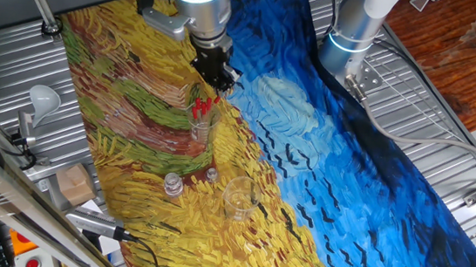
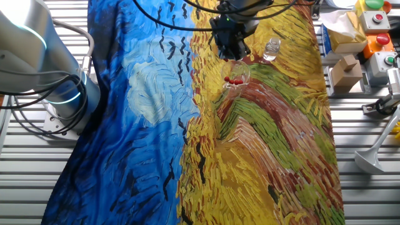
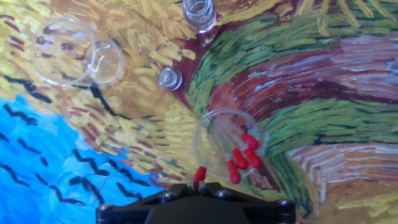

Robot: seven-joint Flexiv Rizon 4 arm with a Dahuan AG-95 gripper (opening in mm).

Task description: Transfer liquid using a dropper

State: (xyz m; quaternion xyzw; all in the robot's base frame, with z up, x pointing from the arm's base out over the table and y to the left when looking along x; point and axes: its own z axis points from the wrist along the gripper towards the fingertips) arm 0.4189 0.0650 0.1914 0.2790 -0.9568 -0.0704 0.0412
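Observation:
My gripper (image 3: 199, 183) is shut on a dropper (image 3: 199, 173); only its red bulb shows between the fingers. Just below the hand stands a clear glass beaker (image 3: 211, 134) holding several more red-bulbed droppers (image 3: 242, 158), which lean against its right wall. In one fixed view the gripper (image 1: 218, 76) hangs right above that beaker (image 1: 201, 123), and in the other fixed view the gripper (image 2: 230, 49) is over the same beaker (image 2: 239, 80). The held dropper's clear stem is hidden from me.
An empty glass beaker (image 3: 74, 53) (image 1: 239, 198) lies to one side on the painted cloth. A small clear vial (image 3: 199, 12) (image 1: 173, 183) (image 2: 271, 49) and a little round cap (image 3: 170, 78) (image 1: 211, 175) stand near it. Boxes and a button unit (image 2: 375, 25) sit off the cloth.

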